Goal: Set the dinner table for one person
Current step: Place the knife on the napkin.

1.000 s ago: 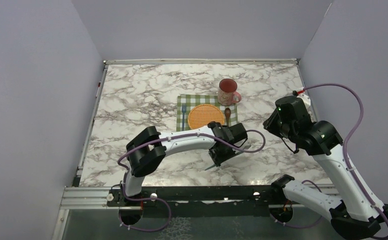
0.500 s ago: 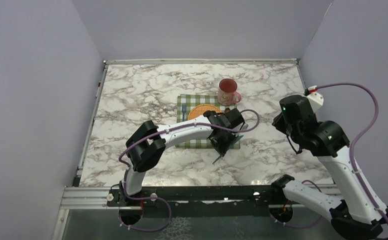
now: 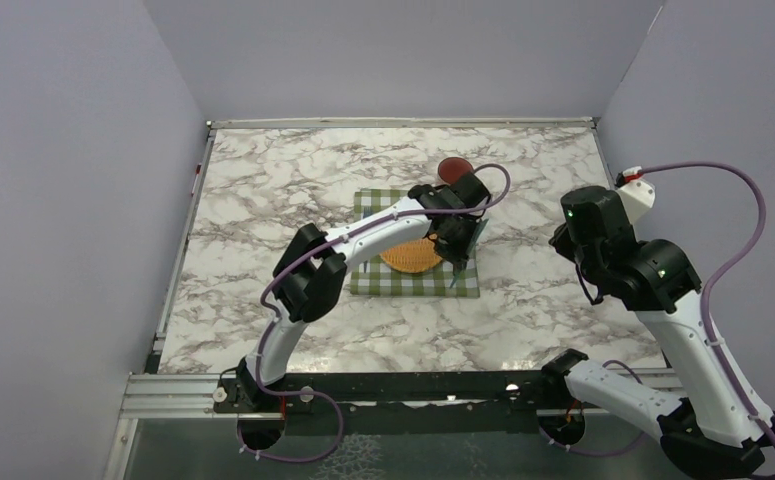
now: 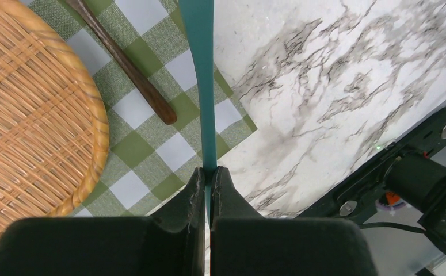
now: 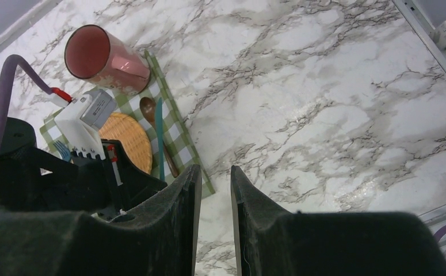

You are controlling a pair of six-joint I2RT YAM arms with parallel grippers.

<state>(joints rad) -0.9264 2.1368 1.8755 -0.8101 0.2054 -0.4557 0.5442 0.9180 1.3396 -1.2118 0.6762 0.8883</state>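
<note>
left gripper (image 4: pixel 208 175) clamped on a teal utensil (image 4: pixel 200 69). dinner table (image 3: pixel 263 190) has the checked cloth (image 4: pixel 174 152) mid-table; wicker plate (image 4: pixel 30 115), wooden spoon (image 4: pixel 128 66) and mug (image 5: pixel 102 57) look placed. utensil just right of spoon, not yet released, seems the last piece. right gripper (image 5: pixel 216 190) slightly apart, empty, over bare marble

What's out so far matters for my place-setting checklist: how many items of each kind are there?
green-and-white checked cloth: 1
round woven wicker plate: 1
pink mug: 1
dark wooden spoon: 1
teal flat knife, held in the left gripper: 1
blue fork, mostly hidden: 1
total: 6
</note>
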